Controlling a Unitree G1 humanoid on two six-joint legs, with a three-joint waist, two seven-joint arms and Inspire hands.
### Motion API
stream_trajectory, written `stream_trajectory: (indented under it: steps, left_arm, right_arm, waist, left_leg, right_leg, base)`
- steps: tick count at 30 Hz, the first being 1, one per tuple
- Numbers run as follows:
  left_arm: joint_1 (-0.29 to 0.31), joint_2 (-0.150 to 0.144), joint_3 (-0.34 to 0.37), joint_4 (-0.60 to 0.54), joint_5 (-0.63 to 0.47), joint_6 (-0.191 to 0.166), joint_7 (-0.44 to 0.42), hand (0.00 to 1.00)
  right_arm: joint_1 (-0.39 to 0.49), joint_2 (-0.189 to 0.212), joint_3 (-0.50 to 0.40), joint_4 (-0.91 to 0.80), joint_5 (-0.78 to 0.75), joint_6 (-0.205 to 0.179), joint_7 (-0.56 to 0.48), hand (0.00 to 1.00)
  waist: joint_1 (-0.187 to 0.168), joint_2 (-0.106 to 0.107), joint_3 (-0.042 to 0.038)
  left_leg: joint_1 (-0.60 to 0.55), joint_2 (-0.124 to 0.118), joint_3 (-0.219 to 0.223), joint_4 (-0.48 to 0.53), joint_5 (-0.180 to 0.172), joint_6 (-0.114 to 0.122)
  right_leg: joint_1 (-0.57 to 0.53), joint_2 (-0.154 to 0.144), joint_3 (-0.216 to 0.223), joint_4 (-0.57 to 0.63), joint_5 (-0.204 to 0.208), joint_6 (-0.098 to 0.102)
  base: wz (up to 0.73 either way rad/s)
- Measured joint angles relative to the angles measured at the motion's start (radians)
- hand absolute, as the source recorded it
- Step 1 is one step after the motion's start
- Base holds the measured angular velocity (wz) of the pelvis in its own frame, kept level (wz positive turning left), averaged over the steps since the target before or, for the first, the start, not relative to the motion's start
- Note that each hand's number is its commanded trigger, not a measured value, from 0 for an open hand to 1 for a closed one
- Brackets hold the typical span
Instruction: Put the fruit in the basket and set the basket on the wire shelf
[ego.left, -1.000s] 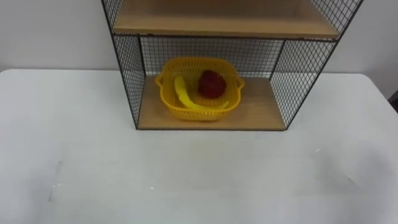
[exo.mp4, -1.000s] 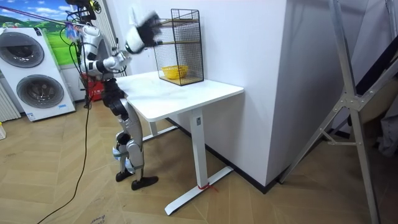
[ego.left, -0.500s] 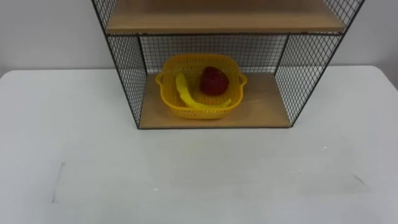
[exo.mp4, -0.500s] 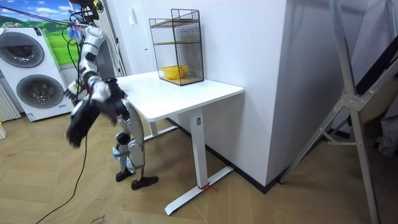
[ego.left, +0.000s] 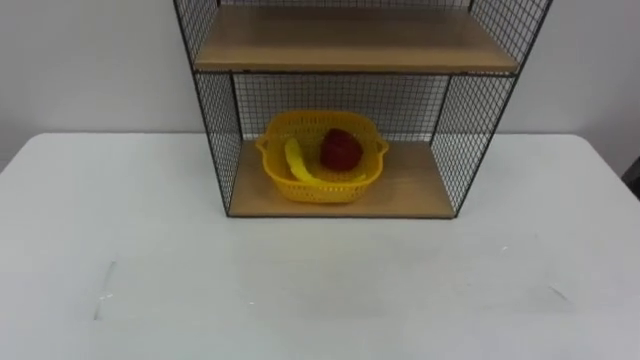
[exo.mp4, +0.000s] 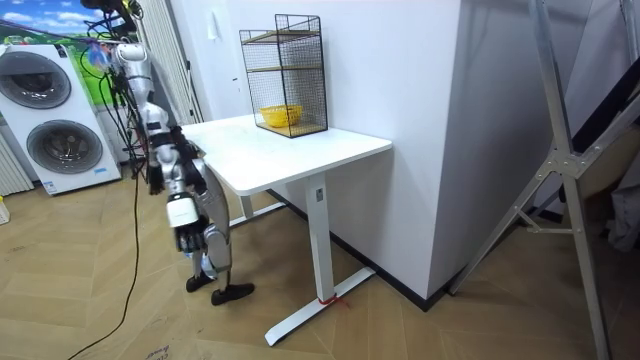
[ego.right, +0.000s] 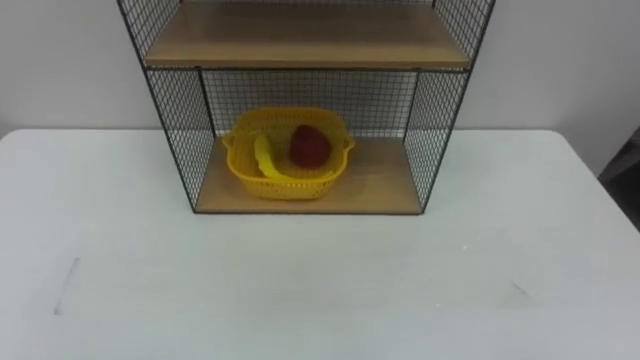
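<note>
Hanging low at the robot's side in the room view, the right hand (exo.mp4: 185, 228) is a small dark shape against the legs. I cannot tell whether its fingers are straight or curled. It is well apart from the wire shelf (ego.left: 448, 130) and touches none of the task's things. The robot stands on the wood floor at the counter (ego.left: 300, 290) edge opposite the wire shelf, facing it.

In the eye views the wire shelf's top is cut off by the upper edge. What shows is 2 wooden boards and the black mesh at the sides and back. The room view shows the whole shelf, standing at the back of the counter against the white wall.

On the wire shelf's lower board sits the yellow plastic basket (ego.left: 322, 185), left of the board's middle and nearer the back mesh than the front edge. Its 2 small handles stick out to left and right. Inside it, a yellow banana (ego.left: 297, 162) lies along the left side and curves round toward the front right. A dark red fruit (ego.left: 340, 148) rests just right of the banana and touches it. The red fruit lies behind the banana's curve, and its kind is hard to make out. The basket's back rim stands out against the mesh behind it.

A few faint scuffs mark the white counter in front of the wire shelf.
</note>
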Motion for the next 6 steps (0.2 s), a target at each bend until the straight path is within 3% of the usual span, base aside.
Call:
stream_trajectory:
  steps: [2,6]
  left_arm:
    - [-0.039,0.0,-0.053,-0.025,0.07,0.028,-0.041,0.0]
    - [-0.068,0.008,-0.068,-0.061,0.125,0.074,-0.074,0.0]
  right_arm:
    - [-0.056,-0.009,0.007,-0.004,-0.03,0.025,0.027,0.0]
    - [-0.081,-0.007,0.004,-0.015,-0.028,0.059,0.063,0.0]
  waist:
    - [-0.003,-0.004,0.0022]
    - [-0.01,-0.009,0.0079]
  left_leg:
    - [0.001,0.002,0.001,-0.004,0.002,0.004]
    - [0.001,0.008,0.002,-0.016,0.002,0.002]
  right_leg:
    - [0.003,0.003,-0.001,-0.003,0.005,0.0]
    - [0.003,0.01,-0.004,-0.003,0.005,-0.001]
  base:
    - [-0.02]
    - [0.0]
